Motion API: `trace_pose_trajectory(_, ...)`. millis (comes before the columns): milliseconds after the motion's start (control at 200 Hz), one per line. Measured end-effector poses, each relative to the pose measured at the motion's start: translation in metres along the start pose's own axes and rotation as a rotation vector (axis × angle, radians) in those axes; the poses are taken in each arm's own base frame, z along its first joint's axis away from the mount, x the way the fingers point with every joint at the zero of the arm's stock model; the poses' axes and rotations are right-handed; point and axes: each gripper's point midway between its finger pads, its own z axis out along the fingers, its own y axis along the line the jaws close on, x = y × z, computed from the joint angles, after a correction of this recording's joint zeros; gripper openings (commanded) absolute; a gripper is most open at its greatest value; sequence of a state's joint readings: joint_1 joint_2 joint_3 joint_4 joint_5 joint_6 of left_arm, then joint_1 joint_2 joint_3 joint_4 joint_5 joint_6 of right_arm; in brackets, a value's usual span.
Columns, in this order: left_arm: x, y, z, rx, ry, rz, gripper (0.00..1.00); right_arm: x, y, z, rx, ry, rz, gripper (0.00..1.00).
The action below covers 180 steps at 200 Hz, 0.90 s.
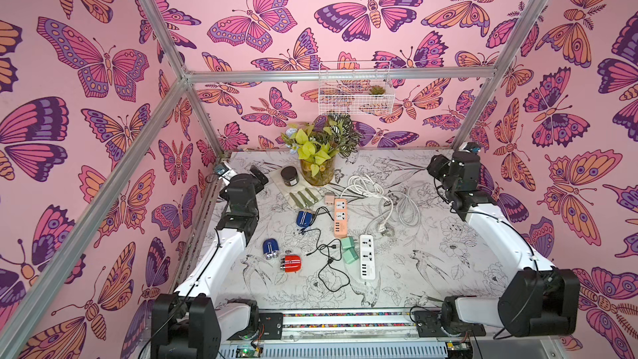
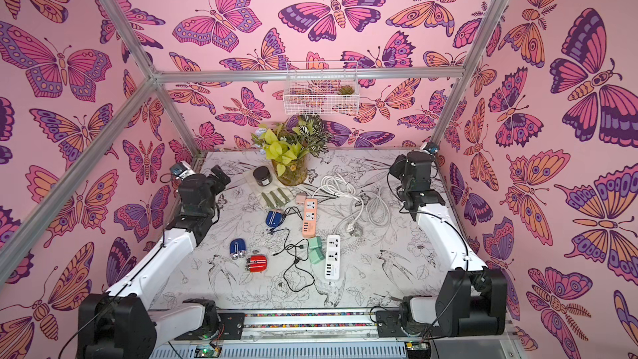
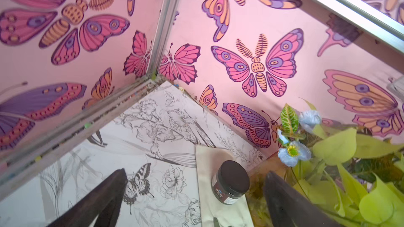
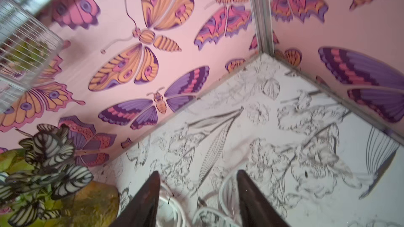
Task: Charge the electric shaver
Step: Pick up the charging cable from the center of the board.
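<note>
Black left gripper [image 3: 195, 172] gapes empty near the far-left corner, jar [image 3: 230, 182] ahead. Only top views show the three shavers [image 1: 291, 264], left of worktop [image 1: 431, 271] centre. Right gripper [image 4: 198, 172] half-parted, empty; near-right worktop lies open.

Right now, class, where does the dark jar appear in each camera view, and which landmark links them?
Both top views: dark jar on the cloth, beside the plant vase.
Left wrist view: jar ahead of the left gripper.
Right wrist view: not in it.
Shared landmark: the plant vase.
</note>
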State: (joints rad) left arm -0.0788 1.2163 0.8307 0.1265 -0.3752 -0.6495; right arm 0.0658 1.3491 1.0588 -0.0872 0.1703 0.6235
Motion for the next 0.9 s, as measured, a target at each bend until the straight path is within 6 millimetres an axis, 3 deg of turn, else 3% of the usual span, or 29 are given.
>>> trace_pose_trajectory(70,0.026,-0.004,0.006,-0.007,0.122,-0.069,0.82,0.038,0.015,0.001,0.015,0.128,-0.060,0.53)
trace_pose_trajectory(145,0.064,-0.011,0.005,-0.002,0.272,-0.131,0.73,0.082,0.045,-0.009,-0.031,0.257,-0.151,0.53)
trace_pose_trajectory(215,0.104,-0.021,-0.007,0.006,0.425,-0.185,0.65,0.121,0.068,-0.026,-0.096,0.364,-0.227,0.53)
trace_pose_trajectory(320,0.152,-0.043,-0.035,0.028,0.626,-0.271,0.60,0.154,0.080,-0.044,-0.141,0.466,-0.295,0.53)
trace_pose_trajectory(456,0.199,-0.062,-0.068,-0.004,0.832,-0.411,0.58,0.176,0.086,-0.057,-0.176,0.546,-0.334,0.52)
trace_pose_trajectory(561,0.222,-0.066,-0.078,-0.089,0.924,-0.532,0.59,0.183,0.086,-0.059,-0.185,0.577,-0.335,0.51)
trace_pose_trajectory(901,0.267,-0.103,-0.066,-0.280,1.072,-0.760,0.65,0.207,0.082,-0.053,-0.178,0.665,-0.337,0.50)
